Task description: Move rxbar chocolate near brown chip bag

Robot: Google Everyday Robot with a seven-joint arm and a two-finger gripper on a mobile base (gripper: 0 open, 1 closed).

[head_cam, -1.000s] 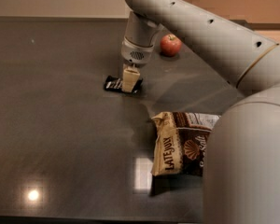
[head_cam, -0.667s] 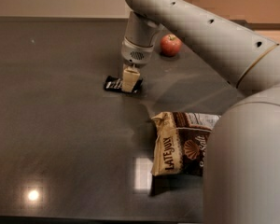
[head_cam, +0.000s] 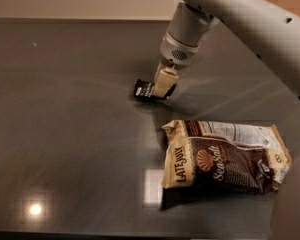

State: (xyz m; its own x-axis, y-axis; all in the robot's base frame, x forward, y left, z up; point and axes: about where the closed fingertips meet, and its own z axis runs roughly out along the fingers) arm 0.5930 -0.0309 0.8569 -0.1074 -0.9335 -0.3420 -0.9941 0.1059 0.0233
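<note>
Held just over the dark worktop [head_cam: 65,134], is the rxbar chocolate [head_cam: 145,90] where it is expected to be?

Yes. It is seen over the middle of the worktop, toward the back, its white lettering facing up. Its right end is covered by the gripper [head_cam: 165,88].

How are the fingers [head_cam: 164,78] set?

They are brought down at a slight tilt onto that right end and appear to be closed about it. The bar itself looks to be raised a little off the surface.

And the brown chip bag [head_cam: 225,159]?

It is laid on its side nearer the camera and to the right, apart from the bar, with a strip of bare worktop between the two.

Which step is judged to be in hand?

The carry. The bar is taken hold of, and the carry is begun.

What is called for next?

The bar should be carried on toward the camera and to the right, and set down just beside the bag's upper left corner. The crinkled bag should not be pushed, and the grip on so thin a wrapper may be lost if the move is hurried.
</note>
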